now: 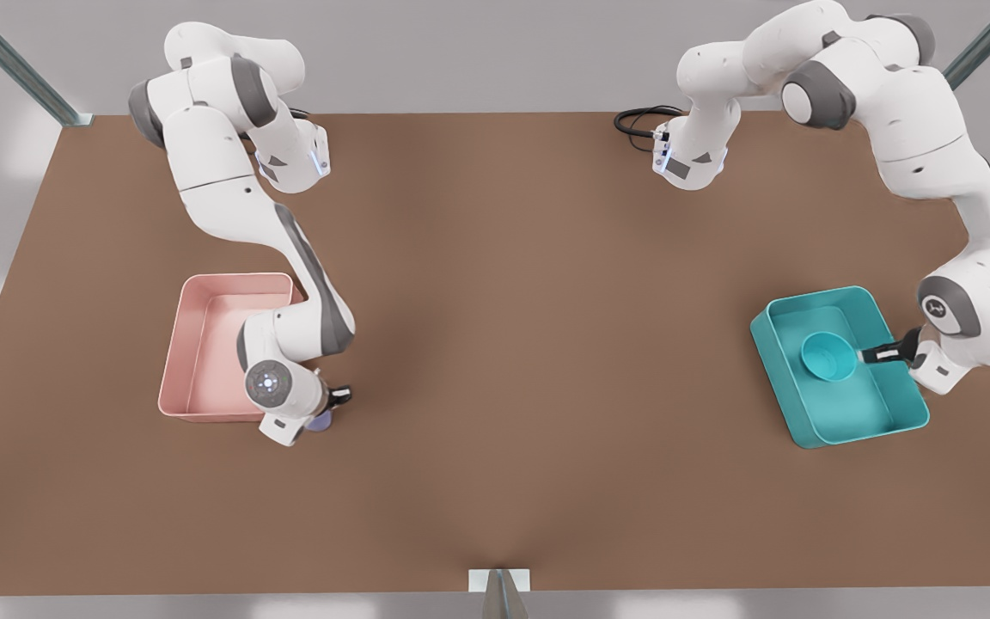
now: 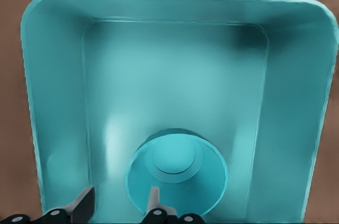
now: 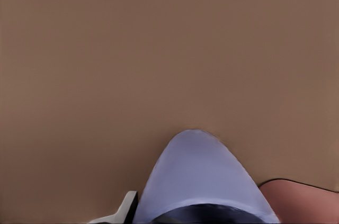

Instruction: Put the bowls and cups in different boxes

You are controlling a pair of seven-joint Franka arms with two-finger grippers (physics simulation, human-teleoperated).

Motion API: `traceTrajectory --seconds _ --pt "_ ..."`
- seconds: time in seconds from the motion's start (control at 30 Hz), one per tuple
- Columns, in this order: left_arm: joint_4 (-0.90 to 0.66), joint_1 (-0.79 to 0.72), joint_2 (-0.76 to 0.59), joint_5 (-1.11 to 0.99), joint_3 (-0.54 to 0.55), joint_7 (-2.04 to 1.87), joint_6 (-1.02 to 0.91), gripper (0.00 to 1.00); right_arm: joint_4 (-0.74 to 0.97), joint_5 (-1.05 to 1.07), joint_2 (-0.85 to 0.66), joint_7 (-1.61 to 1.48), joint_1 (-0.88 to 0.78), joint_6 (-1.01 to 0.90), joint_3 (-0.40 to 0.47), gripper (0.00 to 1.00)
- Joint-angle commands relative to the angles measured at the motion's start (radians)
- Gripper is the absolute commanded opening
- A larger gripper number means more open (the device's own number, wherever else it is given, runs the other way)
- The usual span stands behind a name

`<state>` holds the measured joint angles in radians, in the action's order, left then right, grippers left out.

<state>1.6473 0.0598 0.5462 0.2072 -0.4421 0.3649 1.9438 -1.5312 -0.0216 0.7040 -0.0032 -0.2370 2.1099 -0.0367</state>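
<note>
Left pincer (image 1: 871, 353) sits at the teal bowl (image 1: 828, 356) inside the teal box (image 1: 890, 404), on the front view's right; fingers (image 2: 153, 198) spread, one inside the rim and one outside, so the bowl looks delivered. Right pincer (image 1: 333, 401) has the lavender cup (image 3: 198, 181) between its fingers just off the pink box (image 1: 181, 344), above the desk (image 1: 546, 301); whether it pinches, can't tell. Next move hinges on the pink box lying right beside the cup, toward the front view's left.

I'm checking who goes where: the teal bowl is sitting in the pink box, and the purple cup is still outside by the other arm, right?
Not quite: the teal bowl sits in the teal box, not the pink box, as the front view shows. The left gripper is at the bowl's rim. The purple cup is indeed outside, at the right gripper.
</note>
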Motion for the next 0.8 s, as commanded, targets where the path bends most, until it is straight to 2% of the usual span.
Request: traceTrajectory --seconds 0.0,0.07,0.1,0.13,0.23,0.3,0.43,0.57,0.77 --pt "-0.006 -0.003 -0.074 -0.094 -0.01 0.026 -0.112 1.0 0.003 -0.017 -0.009 0.015 0.002 -0.007 0.0 0.21" --pt "-0.03 -0.052 -0.193 -0.114 -0.001 0.025 -0.239 1.0 -0.001 -0.012 -0.069 -0.072 0.018 -0.022 -0.002 0.21" --pt "-0.05 -0.09 -0.272 -0.117 0.065 -0.11 -0.33 1.0 -0.006 -0.012 -0.147 -0.112 0.019 -0.077 0.0 0.21" --pt "-0.151 -0.094 -0.276 -0.118 0.138 -0.23 -0.463 1.0 -0.006 -0.012 -0.21 -0.167 0.038 -0.148 0.001 0.21" --pt "-0.285 -0.115 -0.313 -0.226 0.401 -0.353 -0.578 1.0 -0.044 -0.012 -0.383 -0.219 0.117 -0.363 0.003 0.21" --pt "-0.29 -0.147 -0.365 -0.226 0.405 -0.353 -0.583 1.0 -0.142 -0.014 -0.448 -0.225 0.18 -0.36 0.009 0.21" --pt "-0.32 -0.212 -0.328 -0.278 0.41 -0.359 -0.583 1.0 -0.261 -0.026 -0.382 -0.224 0.252 -0.145 0.011 0.21" --pt "-0.317 -0.221 -0.328 -0.253 0.451 -0.363 -0.588 1.0 -0.264 -0.014 -0.247 -0.221 0.246 0.039 0.009 0.21" --pt "-0.311 -0.213 -0.327 -0.247 0.451 -0.366 -0.592 1.0 -0.265 -0.014 -0.187 -0.212 0.246 0.078 0.009 0.21"
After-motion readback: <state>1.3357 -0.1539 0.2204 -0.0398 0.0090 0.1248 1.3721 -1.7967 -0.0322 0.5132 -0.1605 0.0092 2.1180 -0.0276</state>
